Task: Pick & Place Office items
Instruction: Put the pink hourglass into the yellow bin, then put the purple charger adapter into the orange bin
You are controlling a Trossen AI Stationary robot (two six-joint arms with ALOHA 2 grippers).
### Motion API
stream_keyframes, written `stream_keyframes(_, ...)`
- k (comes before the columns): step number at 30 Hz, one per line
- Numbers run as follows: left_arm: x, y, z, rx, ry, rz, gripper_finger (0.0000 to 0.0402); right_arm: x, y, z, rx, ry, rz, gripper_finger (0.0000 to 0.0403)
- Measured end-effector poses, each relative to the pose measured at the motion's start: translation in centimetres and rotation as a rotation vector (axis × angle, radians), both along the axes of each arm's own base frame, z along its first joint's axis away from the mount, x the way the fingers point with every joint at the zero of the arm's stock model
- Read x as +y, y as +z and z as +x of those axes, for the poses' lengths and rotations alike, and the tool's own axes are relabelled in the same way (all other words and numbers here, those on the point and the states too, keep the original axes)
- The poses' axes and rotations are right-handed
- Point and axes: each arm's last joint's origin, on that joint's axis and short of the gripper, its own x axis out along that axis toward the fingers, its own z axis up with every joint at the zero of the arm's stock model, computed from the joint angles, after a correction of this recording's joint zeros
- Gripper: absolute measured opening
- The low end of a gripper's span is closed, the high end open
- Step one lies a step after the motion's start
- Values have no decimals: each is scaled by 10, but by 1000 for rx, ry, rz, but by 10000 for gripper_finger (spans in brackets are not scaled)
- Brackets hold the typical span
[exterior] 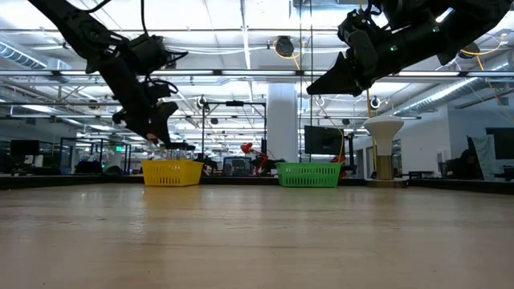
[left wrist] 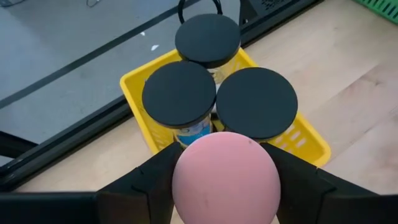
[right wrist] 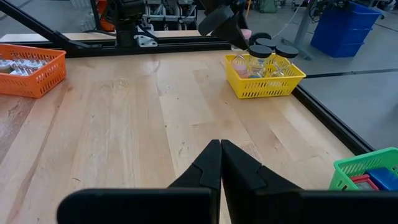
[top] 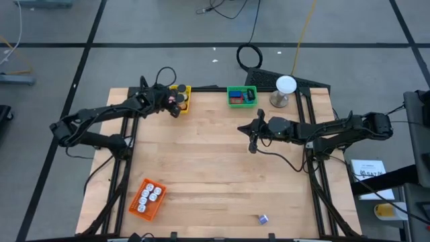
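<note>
My left gripper [top: 176, 101] hovers over the yellow basket [top: 183, 98] at the table's far edge, shut on a pink round piece [left wrist: 224, 179]. Three black-topped round pieces [left wrist: 179, 93] stand upright in that basket [left wrist: 134, 84]. In the low view the left gripper [exterior: 157, 132] hangs just above the basket [exterior: 173, 172]. My right gripper [top: 253, 139] is shut and holds nothing; it hangs above the table right of centre, with its fingers [right wrist: 221, 158] closed together. The green basket [top: 242, 96] holds red and blue blocks [right wrist: 373, 180]. My left gripper pinches the pink round piece by its sides [left wrist: 180, 180], one finger [left wrist: 149, 180] on each side. The piece sits upright with its round top facing the wrist camera, its lower part down in the yellow basket. What is below the top is hidden.
An orange basket [top: 146, 199] with white bits lies near the table's near-left corner. A small loose piece [top: 263, 218] lies by the near edge. The white ball on its grey stand [top: 285, 91] stands at the far right. Bare wood spans the table's middle.
</note>
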Motion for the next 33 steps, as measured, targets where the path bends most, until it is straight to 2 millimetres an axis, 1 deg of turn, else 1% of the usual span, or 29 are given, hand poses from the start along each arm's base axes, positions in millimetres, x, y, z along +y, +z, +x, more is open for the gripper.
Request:
stream_keyframes(4,0,0,0,5,-2,0,226,0,0,0,0,0,0,0)
stream_keyframes(12,-5,7,-5,18,-21,13,277,0,0,0,0,1,0,0)
stream_keyframes(16,-8,17,-10,0,-37,52,295,0,0,0,0,1,0,0)
stream_keyframes(19,-16,30,-17,-24,-52,86,295,0,0,0,0,1,1,0)
stream_keyframes(22,-32,40,-24,-36,-100,85,275,2,0,0,-3,18,28,0)
stream_keyframes(25,-54,44,-28,-102,-203,102,233,9,0,1,-11,150,91,2)
stream_keyframes(28,-78,29,-25,-209,-360,127,177,19,0,2,-9,256,121,5)
stream_keyframes(31,-101,5,-22,-329,-506,168,119,33,-3,1,19,232,124,5)
stream_keyframes(33,-115,-14,-22,-395,-586,205,85,47,-6,-2,57,209,116,3)
